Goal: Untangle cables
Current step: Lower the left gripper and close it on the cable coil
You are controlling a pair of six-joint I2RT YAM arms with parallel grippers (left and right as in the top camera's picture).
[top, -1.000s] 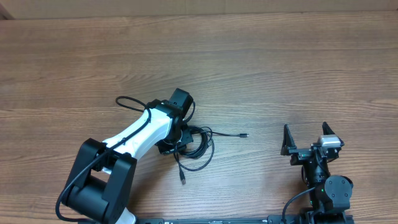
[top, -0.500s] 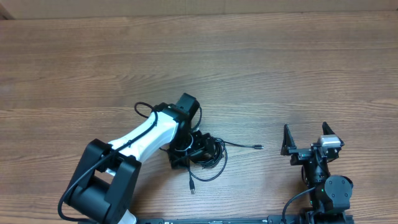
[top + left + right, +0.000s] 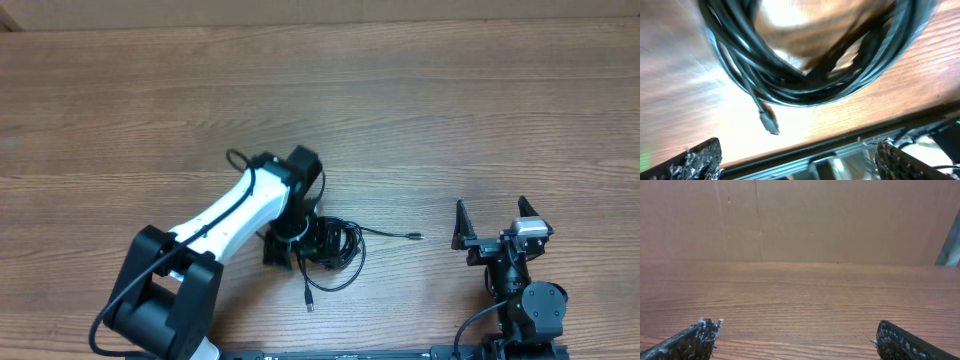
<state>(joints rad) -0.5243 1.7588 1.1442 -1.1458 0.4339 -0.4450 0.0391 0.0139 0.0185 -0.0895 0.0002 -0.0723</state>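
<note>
The cables (image 3: 335, 245) lie as a tangled black bundle on the wooden table (image 3: 450, 120), just right of centre. One loose strand runs right to a small plug (image 3: 415, 236); another trails toward the front edge to a plug (image 3: 308, 300). My left gripper (image 3: 290, 250) is open right at the bundle's left side and holds nothing. In the left wrist view the coil (image 3: 810, 75) fills the upper frame, with a silver-tipped plug (image 3: 769, 121) below it, ahead of the open left gripper (image 3: 800, 162). My right gripper (image 3: 492, 225) stands open and empty at the front right, far from the cables.
A metal rail (image 3: 840, 155) runs along the table's front edge close to the bundle. The left arm's own thick black cable (image 3: 235, 160) loops beside its white link. In the right wrist view the right gripper (image 3: 795, 340) faces bare wood and a brown back wall (image 3: 800, 220).
My left gripper dragged the bundle to the right and toward the front edge, then opened and let it go. The right arm has not moved.
</note>
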